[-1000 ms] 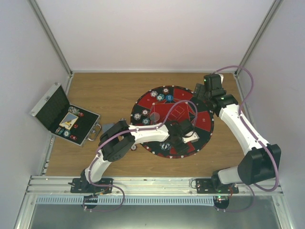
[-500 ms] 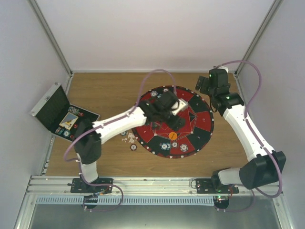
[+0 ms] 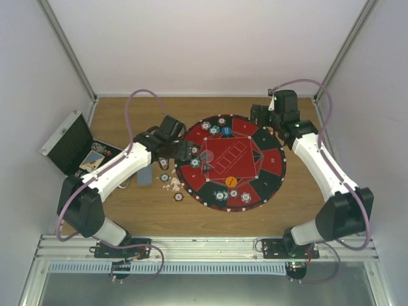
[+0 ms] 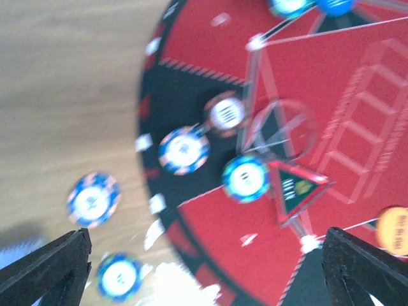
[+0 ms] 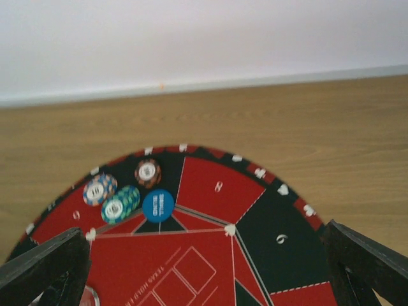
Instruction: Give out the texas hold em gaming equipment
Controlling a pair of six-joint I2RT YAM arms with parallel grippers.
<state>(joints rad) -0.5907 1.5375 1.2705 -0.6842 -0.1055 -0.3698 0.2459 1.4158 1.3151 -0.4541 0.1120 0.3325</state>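
Observation:
Poker chips lie in groups on the round red-and-black mat (image 3: pixel 271 159): at its far edge (image 3: pixel 215 130) beside a blue disc (image 3: pixel 226 132), at its left (image 3: pixel 194 162) and at its near edge (image 3: pixel 220 196). An orange disc (image 3: pixel 230 182) sits near the bottom group. More chips (image 3: pixel 164 178) and a grey-blue card deck (image 3: pixel 145 175) rest on the wood left of the mat. My left gripper (image 3: pixel 177 150) hovers open over the mat's left rim, holding nothing; its wrist view shows chips (image 4: pixel 184 150) below. My right gripper (image 3: pixel 257 115) stands open and empty above the mat's far right edge.
An open black case (image 3: pixel 71 145) with cards and chips inside sits at the left wall. A red-framed triangle marker (image 4: pixel 294 190) and a clear disc (image 4: pixel 280 127) lie on the mat. Small white bits (image 3: pixel 172 185) are on the wood by the mat. Walls enclose the table.
My left arm swung from the mat's near middle across to its left rim, its jaws opening. An orange disc now lies where the gripper was. The right gripper shifted slightly left.

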